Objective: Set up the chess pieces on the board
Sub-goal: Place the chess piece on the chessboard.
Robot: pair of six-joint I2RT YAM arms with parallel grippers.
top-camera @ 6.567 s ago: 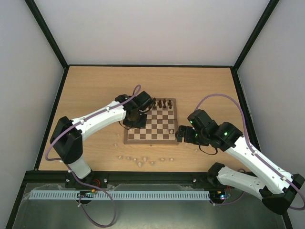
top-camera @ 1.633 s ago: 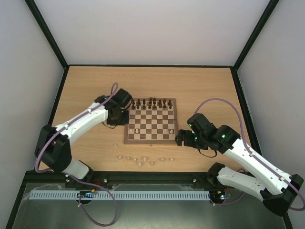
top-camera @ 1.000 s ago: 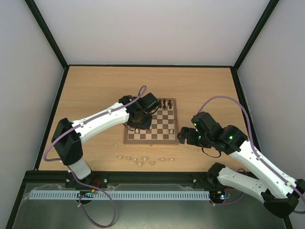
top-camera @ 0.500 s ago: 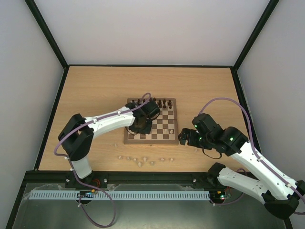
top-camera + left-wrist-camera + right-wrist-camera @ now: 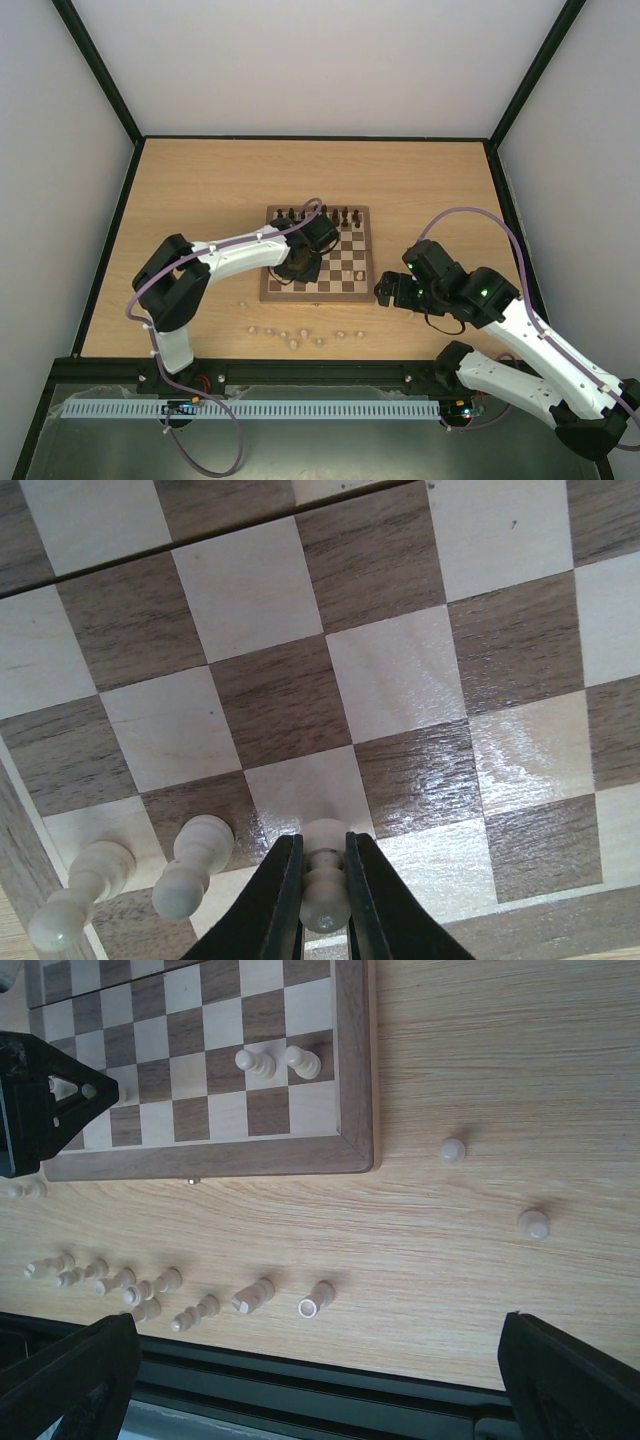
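Light-wood tabletop (image 5: 200, 190) carries the board (image 5: 330, 297), where the left gripper (image 5: 322, 848) pinches a cream pawn (image 5: 325, 892). Beside the board's edge the right gripper (image 5: 388, 290) hangs wide and empty

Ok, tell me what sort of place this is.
Probably a lab robot cell, not a home: plain white walls and black frame posts box in the tabletop, a left arm and right arm are bolted at its near edge, and a slotted cable duct runs in front.

table (image 5: 200, 180) holds board (image 5: 345, 270), cream pieces (image 5: 252, 1296)
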